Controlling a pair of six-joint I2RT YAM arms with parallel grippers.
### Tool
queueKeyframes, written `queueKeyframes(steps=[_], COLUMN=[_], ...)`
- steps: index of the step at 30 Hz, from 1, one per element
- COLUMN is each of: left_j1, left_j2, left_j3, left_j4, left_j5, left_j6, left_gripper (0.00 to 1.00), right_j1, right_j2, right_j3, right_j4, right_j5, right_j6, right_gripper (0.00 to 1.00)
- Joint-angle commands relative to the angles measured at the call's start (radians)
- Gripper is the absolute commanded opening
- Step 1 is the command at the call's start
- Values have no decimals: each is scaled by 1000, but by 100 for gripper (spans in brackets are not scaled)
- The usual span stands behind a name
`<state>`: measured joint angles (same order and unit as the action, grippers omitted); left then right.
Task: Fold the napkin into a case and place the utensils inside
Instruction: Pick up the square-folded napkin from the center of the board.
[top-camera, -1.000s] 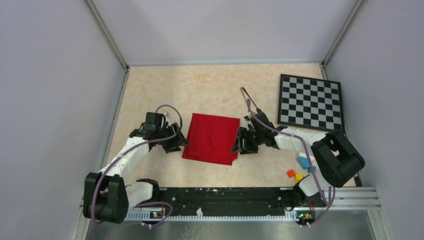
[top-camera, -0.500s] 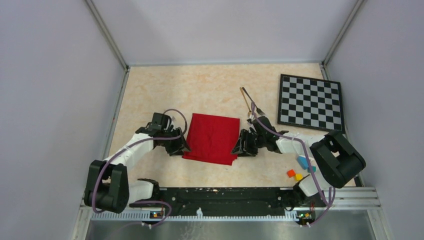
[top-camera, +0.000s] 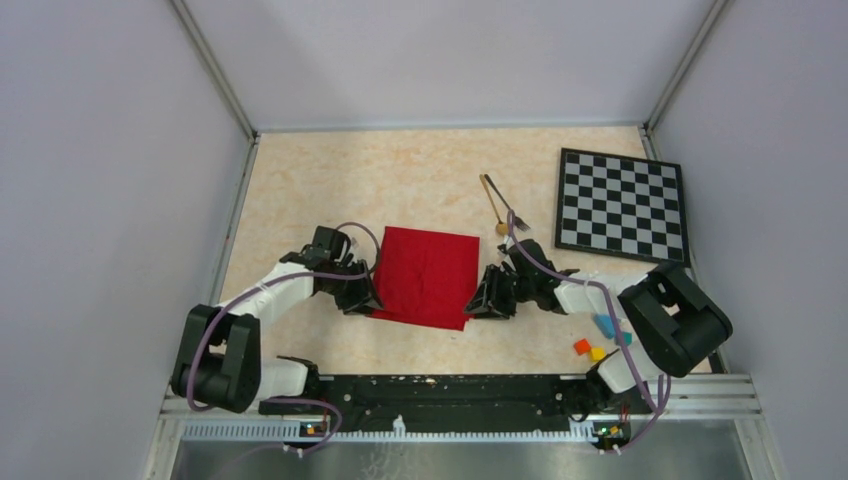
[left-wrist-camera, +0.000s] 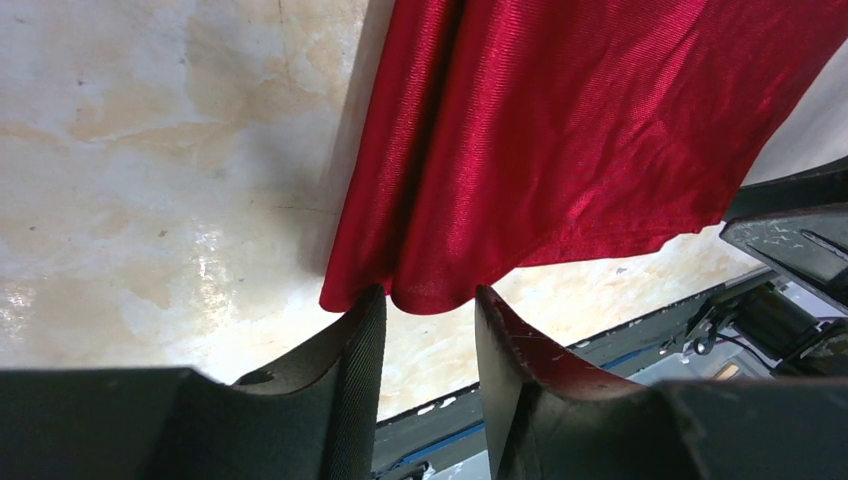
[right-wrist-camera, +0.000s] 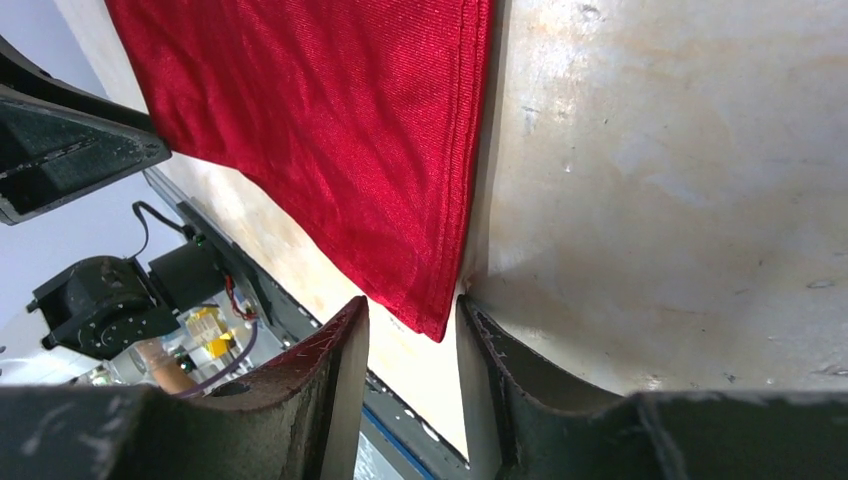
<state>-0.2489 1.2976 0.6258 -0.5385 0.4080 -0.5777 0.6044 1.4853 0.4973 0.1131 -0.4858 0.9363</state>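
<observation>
On marbled tabletop (top-camera: 300, 190), rectangular red napkin (top-camera: 425, 275), fine ribbed sheen

Open counter (top-camera: 300, 190) is noted beyond and left of the napkin (top-camera: 425, 277), whose near corners are flanked by the left claw (top-camera: 365, 303) and right claw (top-camera: 478, 308), while the right side is obstructed by the utensils (top-camera: 493, 203), checkered board (top-camera: 622, 204) and blocks (top-camera: 582, 346).
</observation>
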Motion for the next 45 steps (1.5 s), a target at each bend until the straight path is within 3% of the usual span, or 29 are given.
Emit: queueKeyframes(steps=[1, 7, 13, 24, 33, 39, 43, 45], left_j1=[-7, -7, -8, -7, -7, -7, -7, -7], left_j2=[13, 1, 11, -4, -17, -28, -49, -65], left_j3=[-1, 7, 8, 3, 2, 5, 9, 16], left_j4=[11, 4, 9, 14, 12, 9, -2, -15], left_j5=[-38, -75, -79, -83, -89, -90, -95, -103], left_j6=[0, -4, -1, -4, -6, -7, -9, -13], left_gripper=[44, 40, 24, 16, 14, 9, 4, 3], right_j1=[10, 21, 21, 28, 34, 34, 35, 36], right_j2=[-4, 2, -5, 26, -1, -19, -42, -57], right_j3=[-11, -20, -32, -39, -35, -33, -27, -21], right_j4=[39, 62, 75, 163, 120, 109, 89, 68], right_j5=[-2, 5, 4, -32, -22, -25, -25, -28], right_j6=[19, 36, 51, 97, 89, 90, 90, 90], right_gripper=[36, 34, 30, 27, 21, 13, 0, 0])
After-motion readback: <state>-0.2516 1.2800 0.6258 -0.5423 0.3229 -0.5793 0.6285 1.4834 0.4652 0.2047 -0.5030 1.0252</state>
